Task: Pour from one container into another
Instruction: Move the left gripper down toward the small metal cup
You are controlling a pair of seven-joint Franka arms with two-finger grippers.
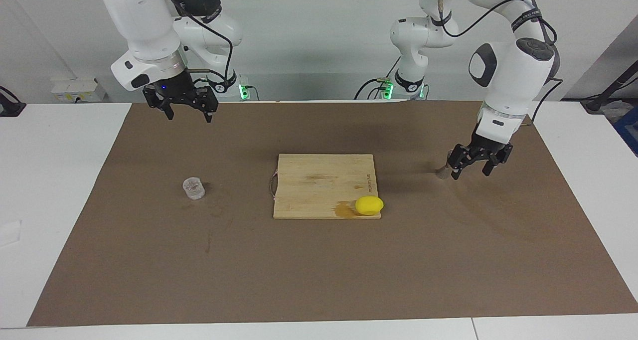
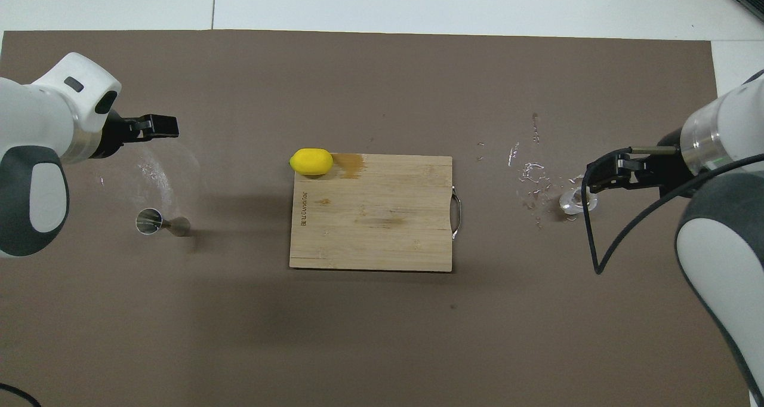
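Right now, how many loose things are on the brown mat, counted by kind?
Glass cup: 1, toward the right arm's end.
Metal jigger: 1, toward the left arm's end.
Wooden cutting board: 1, in the middle.
Lemon: 1, on the board's corner.
Total: 4

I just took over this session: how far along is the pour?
Nothing looks poured by an arm yet, though droplets lie on the mat around the glass cup. The right gripper hangs open above the mat, holding nothing. The left gripper, open, is well above the mat near the jigger, which stands ungrasped. Gripping, lifting and pouring all remain.
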